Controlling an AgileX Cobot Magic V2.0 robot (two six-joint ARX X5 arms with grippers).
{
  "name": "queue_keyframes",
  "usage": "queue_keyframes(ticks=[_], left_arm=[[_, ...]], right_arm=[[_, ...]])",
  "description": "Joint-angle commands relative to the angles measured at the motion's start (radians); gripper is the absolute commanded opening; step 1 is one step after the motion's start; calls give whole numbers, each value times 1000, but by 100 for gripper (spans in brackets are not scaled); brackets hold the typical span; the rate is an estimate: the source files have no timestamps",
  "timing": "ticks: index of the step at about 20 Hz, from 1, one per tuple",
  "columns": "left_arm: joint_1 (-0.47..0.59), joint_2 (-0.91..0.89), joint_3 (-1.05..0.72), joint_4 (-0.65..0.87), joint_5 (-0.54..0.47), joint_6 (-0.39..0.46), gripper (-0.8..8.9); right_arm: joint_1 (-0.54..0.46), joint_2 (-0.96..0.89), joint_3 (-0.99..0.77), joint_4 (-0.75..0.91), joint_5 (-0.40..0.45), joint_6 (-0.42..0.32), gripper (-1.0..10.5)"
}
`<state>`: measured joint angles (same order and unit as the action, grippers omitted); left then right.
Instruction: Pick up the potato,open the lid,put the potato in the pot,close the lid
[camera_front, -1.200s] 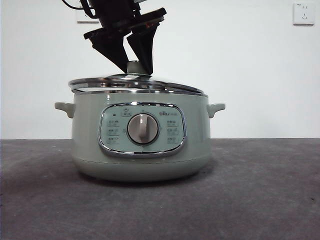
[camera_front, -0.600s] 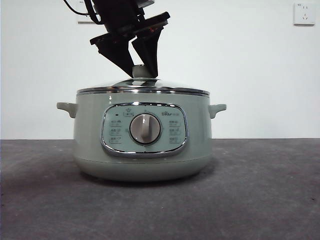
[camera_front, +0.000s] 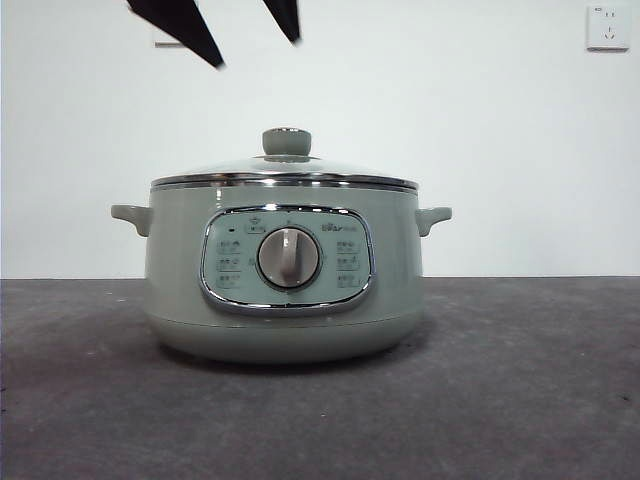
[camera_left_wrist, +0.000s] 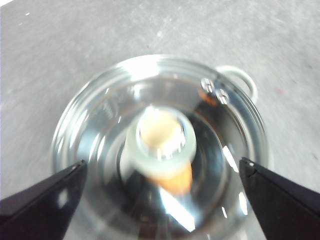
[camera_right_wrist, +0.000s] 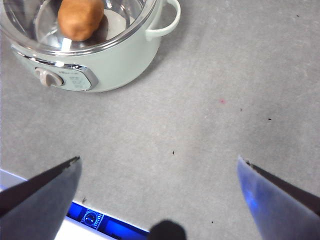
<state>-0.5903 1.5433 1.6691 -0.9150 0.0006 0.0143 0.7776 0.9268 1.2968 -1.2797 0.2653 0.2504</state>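
The potato (camera_right_wrist: 80, 19) lies inside the pot (camera_front: 282, 290), seen through the glass as an orange-brown lump; matte and firm-looking, it would likely grip easily across its middle. The lid (camera_front: 284, 173) sits level on the pot's rim, its steel edge flush all round, with the pale-green knob (camera_front: 286, 141) standing free on top. Glass and polished steel look heavy, slippery and breakable, so the knob is judged the only sound place to take hold, pinched from both sides. The pot, broad and probably weighty, rests square on the grey desk (camera_front: 520, 400), dial facing the front camera. Directly above the knob hangs the left end effector (camera_left_wrist: 160, 172), jaws spread wide and holding nothing, clear of the lid; in the front view only its two black tips show at the top edge. The right end effector (camera_right_wrist: 157, 167) waits well to the side over bare desk, also spread wide and empty. The task looks essentially done.
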Motion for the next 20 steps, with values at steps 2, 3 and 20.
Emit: queue_keyframes(ticks=[2,3,20], left_arm=[[-3,-80,-5,-113,0,-14,625],[-3,-103,-5,-152,0,-14,616],[-2,-159,-5,-320,0,19,-3]], right_arm=[[1,-2,-8,3,4,1,756],[1,-2,-8,3,4,1,755],[2,0,-8,23,4,-15,1]])
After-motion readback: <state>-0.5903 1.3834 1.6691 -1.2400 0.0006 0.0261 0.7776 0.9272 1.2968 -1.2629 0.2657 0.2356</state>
